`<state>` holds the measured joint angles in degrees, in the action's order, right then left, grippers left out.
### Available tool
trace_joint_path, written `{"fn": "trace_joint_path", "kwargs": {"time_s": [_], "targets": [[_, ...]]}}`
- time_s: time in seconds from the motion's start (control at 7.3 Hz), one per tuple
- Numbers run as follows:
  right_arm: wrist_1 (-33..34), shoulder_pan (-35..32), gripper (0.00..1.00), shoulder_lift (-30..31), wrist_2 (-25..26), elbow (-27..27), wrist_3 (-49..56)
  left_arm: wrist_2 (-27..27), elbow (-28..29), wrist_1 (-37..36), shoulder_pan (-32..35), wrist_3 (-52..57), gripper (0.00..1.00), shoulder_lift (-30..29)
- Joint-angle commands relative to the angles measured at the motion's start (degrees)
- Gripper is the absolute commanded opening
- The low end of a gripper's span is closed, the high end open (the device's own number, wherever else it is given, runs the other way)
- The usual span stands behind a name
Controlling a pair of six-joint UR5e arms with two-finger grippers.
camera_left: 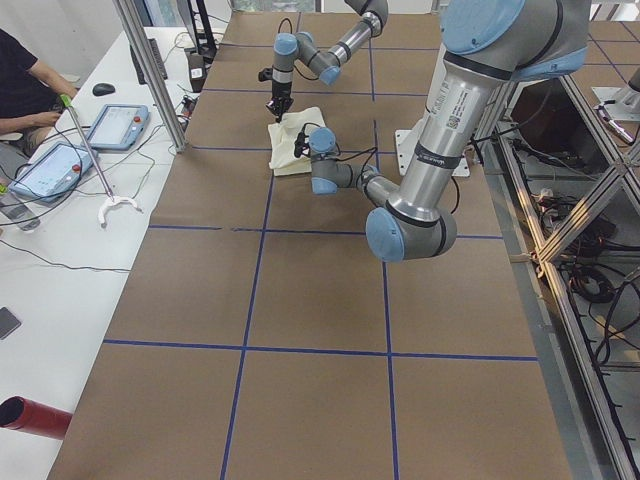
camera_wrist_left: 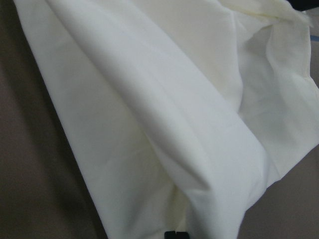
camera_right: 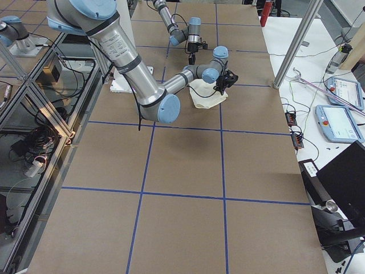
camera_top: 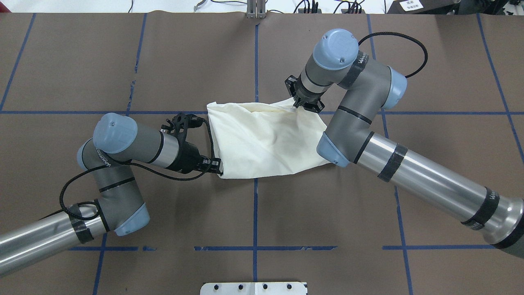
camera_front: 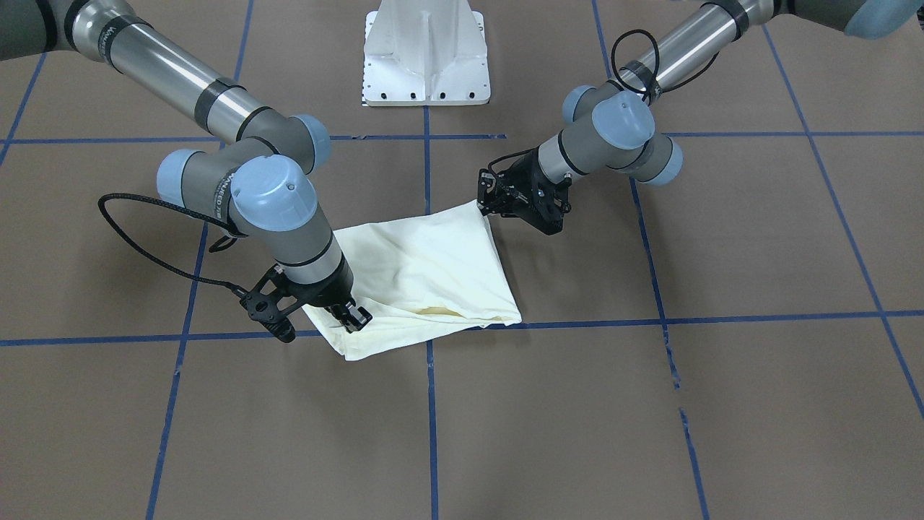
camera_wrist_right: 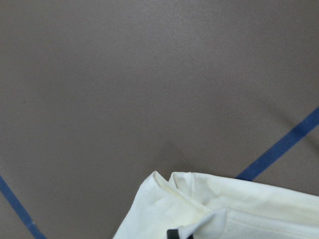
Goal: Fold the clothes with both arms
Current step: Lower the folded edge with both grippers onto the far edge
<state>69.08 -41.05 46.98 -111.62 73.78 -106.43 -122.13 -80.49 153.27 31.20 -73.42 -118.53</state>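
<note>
The cream shirt (camera_front: 433, 267) lies folded in the middle of the table with its plain side up; no print shows. My left gripper (camera_top: 217, 167) is shut on the shirt's corner nearest the robot, low over the table. My right gripper (camera_top: 301, 104) is shut on the opposite far corner. In the front-facing view the left gripper (camera_front: 485, 204) is on the right and the right gripper (camera_front: 354, 318) on the left. The left wrist view is filled with cream cloth (camera_wrist_left: 164, 114). The right wrist view shows a bunched cloth corner (camera_wrist_right: 209, 209) over brown table.
The table is brown with blue tape lines (camera_top: 255, 213). The white pedestal base (camera_front: 426, 58) stands at the robot's side. In the left side view an operator (camera_left: 25, 90) sits beyond the table edge with tablets (camera_left: 115, 125).
</note>
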Motion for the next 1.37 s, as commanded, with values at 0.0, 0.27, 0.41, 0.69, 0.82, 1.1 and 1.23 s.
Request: {"fn": "trace_joint_path", "kwargs": {"time_s": [0.0,0.27,0.41,0.69,0.82,1.1,1.23], "targets": [[0.0,0.0,0.0,0.04,0.0,-0.74,0.0,-3.27,0.16,3.24,0.0,-0.32,0.0,0.32],[-0.09,0.0,0.0,0.04,0.0,-1.0,0.09,-4.08,-0.28,3.96,-0.18,-0.67,0.0,1.54],[-0.09,0.0,0.0,0.04,0.0,-1.0,0.17,-4.17,-0.98,4.49,-0.26,-0.76,0.0,2.51],[-0.09,-0.87,1.0,0.13,0.0,-0.92,2.26,-10.98,-6.22,5.46,0.78,-7.14,0.0,5.83],[0.0,-3.05,1.0,0.31,-2.26,-0.31,5.16,-9.63,-12.09,4.85,2.18,-11.35,0.0,9.16],[0.09,-6.41,1.0,2.32,-10.0,2.93,6.33,-1.5,-11.97,-0.82,3.43,-16.4,0.0,4.14],[0.09,-6.5,1.0,4.42,-10.19,5.21,6.85,2.99,-10.93,-5.39,3.34,-16.05,0.0,0.62]]}}
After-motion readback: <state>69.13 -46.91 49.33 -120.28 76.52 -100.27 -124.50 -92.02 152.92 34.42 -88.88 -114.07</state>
